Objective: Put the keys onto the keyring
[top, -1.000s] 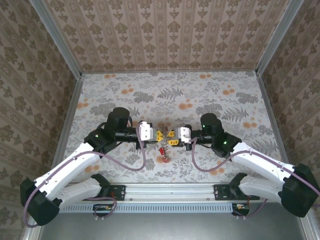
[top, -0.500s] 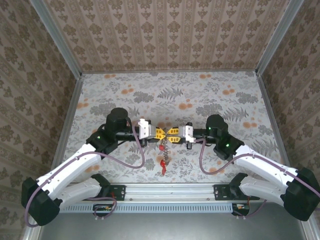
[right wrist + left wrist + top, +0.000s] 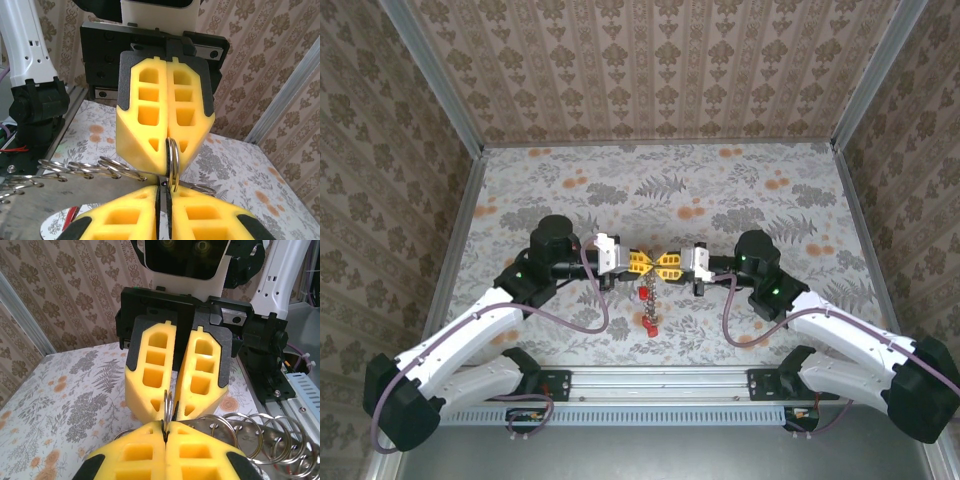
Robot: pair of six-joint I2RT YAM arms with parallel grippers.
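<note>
My two grippers meet tip to tip above the middle of the table. The keyring (image 3: 654, 266), a thin double-coiled metal ring, stands on edge between them. My left gripper (image 3: 642, 264) is shut on the keyring (image 3: 168, 405), its yellow fingers pressed together (image 3: 166, 429). My right gripper (image 3: 667, 265) faces it, its jaws closed to a narrow slit on the ring's other side (image 3: 172, 157). The keys (image 3: 648, 310) hang below the ring in a bunch, a red one (image 3: 648, 328) lowest. Part of a red key (image 3: 72, 212) shows beside my right fingers.
Several small split rings (image 3: 270, 432) and a flat metal tag (image 3: 40, 200) dangle from the bunch beside the fingers. The floral tabletop (image 3: 740, 190) is walled by patterned panels; a metal rail (image 3: 660, 380) runs along the near edge between the arm bases.
My right gripper's jaws have narrowed on the ring. Both grippers have shifted slightly, and the bunch of keys now hangs straighter and lower beneath them.
</note>
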